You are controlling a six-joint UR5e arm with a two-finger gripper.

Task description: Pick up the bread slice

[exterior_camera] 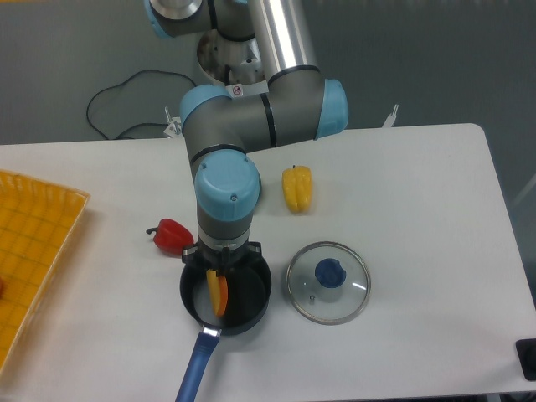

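The bread slice hangs on edge, thin and yellow-tan with an orange crust, inside the rim of a black pan. My gripper points straight down over the pan and is shut on the top of the slice. The wrist hides most of the fingers. Whether the slice's lower edge touches the pan floor is not clear.
The pan has a blue handle pointing toward the front edge. A red pepper lies just left of the pan, a yellow bell pepper behind it. A glass lid with a blue knob sits to the right. A yellow tray is at the far left.
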